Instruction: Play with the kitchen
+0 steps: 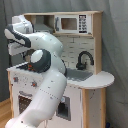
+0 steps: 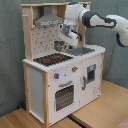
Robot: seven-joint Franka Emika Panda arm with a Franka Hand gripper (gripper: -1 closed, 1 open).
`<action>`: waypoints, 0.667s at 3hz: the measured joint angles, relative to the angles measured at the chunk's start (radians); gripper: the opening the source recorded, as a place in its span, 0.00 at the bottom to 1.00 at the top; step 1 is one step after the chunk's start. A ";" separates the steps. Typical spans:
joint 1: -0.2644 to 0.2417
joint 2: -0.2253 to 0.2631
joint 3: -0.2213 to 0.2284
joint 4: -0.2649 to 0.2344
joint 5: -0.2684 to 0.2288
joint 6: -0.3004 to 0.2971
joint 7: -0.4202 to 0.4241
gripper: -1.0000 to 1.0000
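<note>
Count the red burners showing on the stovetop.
2. In the second exterior view, two red burners lie side by side on the black stovetop: one toward the second exterior view's left, one to its right. The arm hides the stovetop in the first exterior view.

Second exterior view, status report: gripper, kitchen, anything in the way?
Gripper low over the kitchen counter, between stovetop and sink. Nothing seen held. No obstruction visible.

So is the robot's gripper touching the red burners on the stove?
Apart. In the second exterior view the gripper hangs behind the stovetop, toward the sink, clear of the red burners.
</note>
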 joint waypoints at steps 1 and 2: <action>0.077 0.007 -0.047 0.044 -0.008 0.009 -0.004 0.00; 0.149 0.008 -0.085 0.102 -0.017 0.011 -0.023 0.00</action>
